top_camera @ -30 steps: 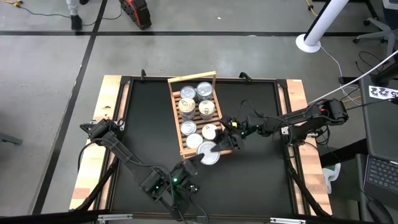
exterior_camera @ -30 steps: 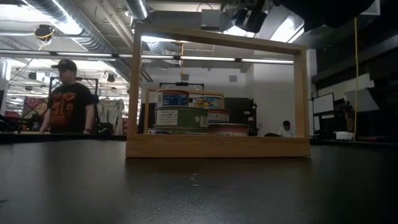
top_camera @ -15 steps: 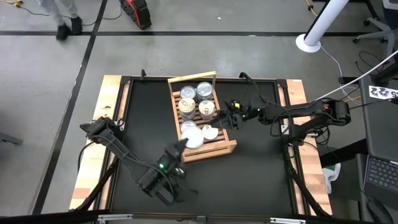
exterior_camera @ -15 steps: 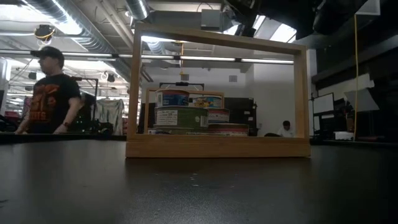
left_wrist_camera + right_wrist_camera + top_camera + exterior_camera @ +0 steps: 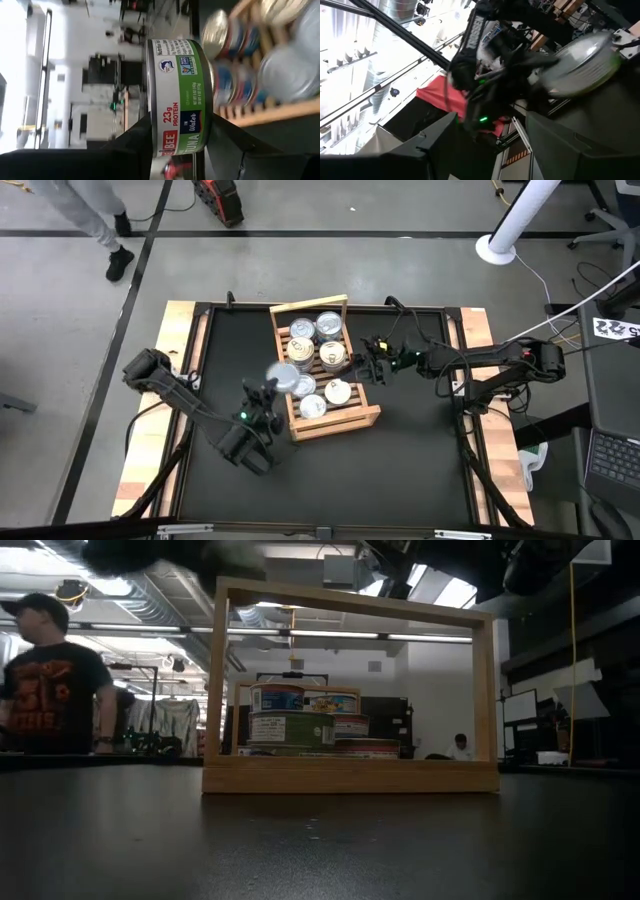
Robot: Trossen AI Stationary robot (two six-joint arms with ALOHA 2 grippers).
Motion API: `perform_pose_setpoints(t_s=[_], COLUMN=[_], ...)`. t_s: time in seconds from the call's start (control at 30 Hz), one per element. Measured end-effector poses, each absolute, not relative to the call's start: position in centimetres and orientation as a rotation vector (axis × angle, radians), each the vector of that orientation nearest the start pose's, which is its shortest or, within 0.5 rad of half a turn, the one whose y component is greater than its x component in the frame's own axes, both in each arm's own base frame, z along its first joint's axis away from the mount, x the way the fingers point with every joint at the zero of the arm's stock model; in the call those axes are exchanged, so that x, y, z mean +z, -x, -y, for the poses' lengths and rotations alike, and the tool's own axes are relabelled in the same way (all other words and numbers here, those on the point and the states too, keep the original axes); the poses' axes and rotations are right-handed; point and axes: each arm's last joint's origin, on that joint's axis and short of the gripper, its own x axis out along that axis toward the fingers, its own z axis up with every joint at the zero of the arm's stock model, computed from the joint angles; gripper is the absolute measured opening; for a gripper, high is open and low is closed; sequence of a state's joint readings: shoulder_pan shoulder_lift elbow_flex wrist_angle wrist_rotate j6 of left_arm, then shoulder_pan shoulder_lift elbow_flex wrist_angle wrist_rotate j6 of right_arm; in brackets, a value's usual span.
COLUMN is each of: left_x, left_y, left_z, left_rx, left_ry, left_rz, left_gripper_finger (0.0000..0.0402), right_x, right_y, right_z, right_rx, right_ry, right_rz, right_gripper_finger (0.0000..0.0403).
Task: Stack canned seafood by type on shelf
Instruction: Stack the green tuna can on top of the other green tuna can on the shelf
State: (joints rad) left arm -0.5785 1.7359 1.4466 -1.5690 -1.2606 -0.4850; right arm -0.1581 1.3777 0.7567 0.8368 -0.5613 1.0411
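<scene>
Left end effector (image 5: 177, 145) clamped on green-labelled round tin (image 5: 177, 95) beside light wooden slatted shelf (image 5: 335, 423); right end effector (image 5: 372, 366) spread apart.

The rack (image 5: 322, 420) sits mid-counter (image 5: 400, 460), running front to back. Tins (image 5: 330, 358) fill it, stacked toward the back end. The left gripper (image 5: 268, 392) is just beside the rack's left rail, with a tin (image 5: 283, 377) at the rail. The right gripper (image 5: 368, 364) is beside the right rail.
</scene>
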Motion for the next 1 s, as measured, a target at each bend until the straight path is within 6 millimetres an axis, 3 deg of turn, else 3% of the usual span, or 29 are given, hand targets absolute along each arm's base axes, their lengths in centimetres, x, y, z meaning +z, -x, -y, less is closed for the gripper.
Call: perform_pose_setpoints(t_s=[0.23, 0.53, 1.0], left_x=[24.1, 17.9, 16.0], left_y=[-23.4, -24.6, -27.0], left_z=[9.3, 7.9, 7.1], left_rx=[0.763, 0.622, 0.399], left_ry=[-1.029, -1.066, -0.976], left_rz=[-1.021, -1.068, -1.003], left_gripper_finger=[0.0138, 0.0138, 0.0139], right_x=[28.8, 28.8, 28.3], right_y=[-29.2, -29.3, -29.4], right_z=[3.1, 3.1, 3.1], right_rx=[0.465, 0.455, 0.430], right_ry=[-0.949, -0.953, -0.937], right_rz=[-0.029, -0.030, -0.068], right_gripper_finger=[0.0234, 0.0234, 0.0234])
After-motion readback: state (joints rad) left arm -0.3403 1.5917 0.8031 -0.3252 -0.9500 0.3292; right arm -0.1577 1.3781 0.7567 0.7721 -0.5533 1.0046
